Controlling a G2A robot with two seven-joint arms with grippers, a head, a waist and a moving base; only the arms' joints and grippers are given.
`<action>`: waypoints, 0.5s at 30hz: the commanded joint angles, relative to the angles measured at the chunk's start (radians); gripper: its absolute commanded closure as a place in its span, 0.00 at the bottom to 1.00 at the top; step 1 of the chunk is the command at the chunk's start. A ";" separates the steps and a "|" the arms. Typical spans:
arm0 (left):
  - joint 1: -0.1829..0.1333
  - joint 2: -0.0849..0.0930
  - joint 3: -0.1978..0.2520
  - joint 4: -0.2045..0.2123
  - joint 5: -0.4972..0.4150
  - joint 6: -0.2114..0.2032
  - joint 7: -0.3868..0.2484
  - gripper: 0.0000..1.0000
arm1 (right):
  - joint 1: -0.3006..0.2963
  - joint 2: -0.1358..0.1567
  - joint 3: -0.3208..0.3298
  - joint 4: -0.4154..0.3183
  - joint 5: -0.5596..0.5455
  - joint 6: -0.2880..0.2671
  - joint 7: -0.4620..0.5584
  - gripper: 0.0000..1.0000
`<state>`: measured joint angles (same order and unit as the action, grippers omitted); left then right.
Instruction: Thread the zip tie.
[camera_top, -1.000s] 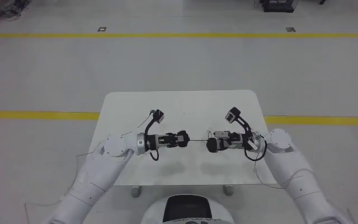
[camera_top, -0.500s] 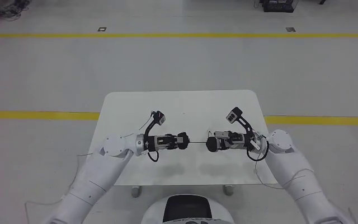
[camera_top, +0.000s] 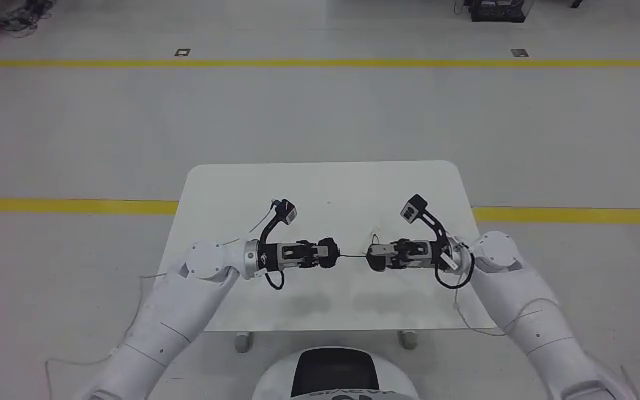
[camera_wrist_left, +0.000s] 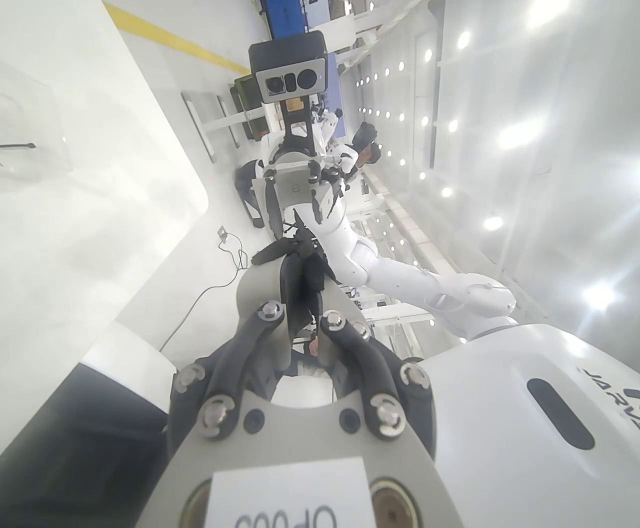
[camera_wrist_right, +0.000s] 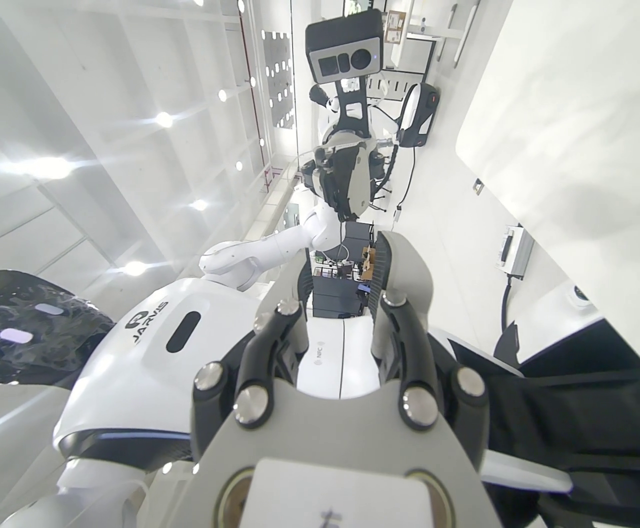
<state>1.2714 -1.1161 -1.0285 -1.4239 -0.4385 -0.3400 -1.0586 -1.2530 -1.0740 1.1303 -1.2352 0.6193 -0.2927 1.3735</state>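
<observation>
Plainly, the left hand (camera_top: 332, 253) is clamped on the zip tie (camera_top: 352, 256), held level above the table (camera_top: 300, 190); the right hand (camera_top: 371, 257), spread apart, meets its free end; best to close gently, both hands aligned.

White table (camera_top: 310, 190) — clear plastic piece (camera_wrist_left: 35, 125) on it.

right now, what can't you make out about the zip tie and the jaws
Top view: the zip tie is too thin to tell head from tail, or whether it touches the right jaws.
Left wrist view: the shut left jaws cover the part they pinch.
Right wrist view: the zip tie is too fine to trace between the open right jaws.
</observation>
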 joint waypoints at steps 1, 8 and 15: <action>0.000 0.000 0.000 0.000 0.000 0.000 0.000 1.00 | 0.000 -0.001 -0.003 0.001 -0.002 -0.003 -0.003 0.78; 0.000 0.000 0.000 0.000 0.000 0.000 0.000 1.00 | -0.002 -0.001 -0.006 -0.003 -0.011 -0.023 -0.016 0.83; 0.000 0.000 0.000 0.000 0.000 0.000 0.000 1.00 | -0.015 0.004 0.005 -0.021 -0.016 -0.031 -0.022 0.87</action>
<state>1.2714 -1.1161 -1.0285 -1.4239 -0.4385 -0.3400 -1.0586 -1.2673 -1.0709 1.1342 -1.2543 0.6040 -0.3238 1.3523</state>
